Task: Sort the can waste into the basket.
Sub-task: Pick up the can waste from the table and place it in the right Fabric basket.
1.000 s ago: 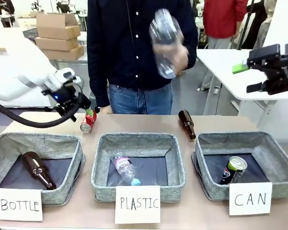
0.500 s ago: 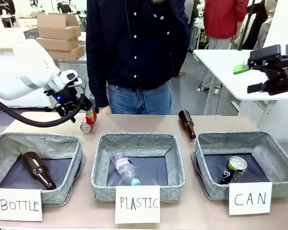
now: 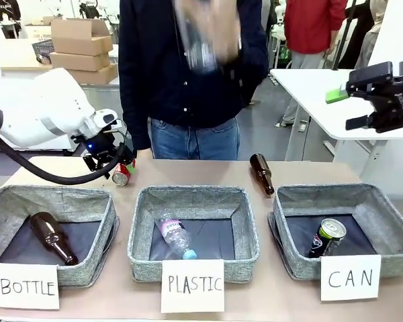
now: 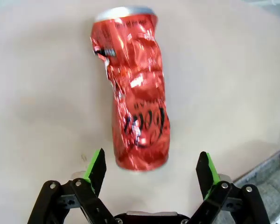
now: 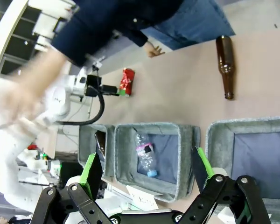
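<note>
A dented red can [image 3: 121, 174] lies on the table behind the left bin, and fills the left wrist view as a crushed red can [image 4: 136, 116] lying just ahead of the fingers. My left gripper [image 3: 118, 164] hovers right at it, open [image 4: 151, 168], its pads either side of the can's near end without touching. A black can [image 3: 326, 237] leans inside the grey basket [image 3: 389, 204] signed "CAN". My right gripper [image 3: 343, 109] hangs open high at the right, holding nothing [image 5: 147, 165]. The red can [image 5: 127, 80] and the left arm also appear far off in the right wrist view.
A brown bottle [image 3: 261, 173] lies on the table behind the right bins. The "BOTTLE" bin [image 3: 0, 201] holds a brown bottle; the "PLASTIC" bin [image 3: 245, 221] holds a clear bottle. A person at the far side waves a blurred clear plastic bottle [image 3: 200, 37].
My left gripper has moved down, closing in on the red can. The person's hand with the plastic bottle has swung up and to the left. The right arm stays put.
</note>
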You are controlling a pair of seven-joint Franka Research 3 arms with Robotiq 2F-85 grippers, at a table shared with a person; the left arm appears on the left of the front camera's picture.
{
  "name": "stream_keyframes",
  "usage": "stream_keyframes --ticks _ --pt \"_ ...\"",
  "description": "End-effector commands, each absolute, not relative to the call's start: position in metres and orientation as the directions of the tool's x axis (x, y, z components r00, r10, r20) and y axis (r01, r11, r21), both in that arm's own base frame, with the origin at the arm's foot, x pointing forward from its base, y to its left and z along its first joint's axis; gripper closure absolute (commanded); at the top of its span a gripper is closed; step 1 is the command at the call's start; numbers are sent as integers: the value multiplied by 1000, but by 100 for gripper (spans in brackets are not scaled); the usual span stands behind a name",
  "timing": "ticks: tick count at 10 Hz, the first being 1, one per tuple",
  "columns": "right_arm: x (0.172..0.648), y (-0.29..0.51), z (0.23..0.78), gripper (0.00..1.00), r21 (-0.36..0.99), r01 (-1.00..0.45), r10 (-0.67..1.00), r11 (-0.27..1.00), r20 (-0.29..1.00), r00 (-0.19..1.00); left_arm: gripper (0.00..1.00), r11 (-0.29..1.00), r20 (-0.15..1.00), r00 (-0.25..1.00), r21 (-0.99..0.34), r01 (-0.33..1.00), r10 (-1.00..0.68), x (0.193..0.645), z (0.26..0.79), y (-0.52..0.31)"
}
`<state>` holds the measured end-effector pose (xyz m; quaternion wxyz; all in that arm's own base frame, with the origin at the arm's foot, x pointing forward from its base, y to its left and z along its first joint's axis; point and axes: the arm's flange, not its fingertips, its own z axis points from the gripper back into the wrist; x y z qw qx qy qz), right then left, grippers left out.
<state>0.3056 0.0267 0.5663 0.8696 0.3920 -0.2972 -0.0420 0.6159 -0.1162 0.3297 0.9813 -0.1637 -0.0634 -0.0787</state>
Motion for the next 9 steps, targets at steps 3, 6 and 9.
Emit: stream_keyframes --ticks 3,6,9 --pt "304 26 566 0 713 -138 -322 687 469 823 0 962 247 964 -225 153 -96 637 311 -126" --pt "304 26 566 0 713 -138 -322 687 469 823 58 967 268 957 -193 166 -111 639 309 -130" --pt "304 26 566 0 713 -138 -322 687 469 823 100 969 250 962 -190 159 -108 637 309 -130"
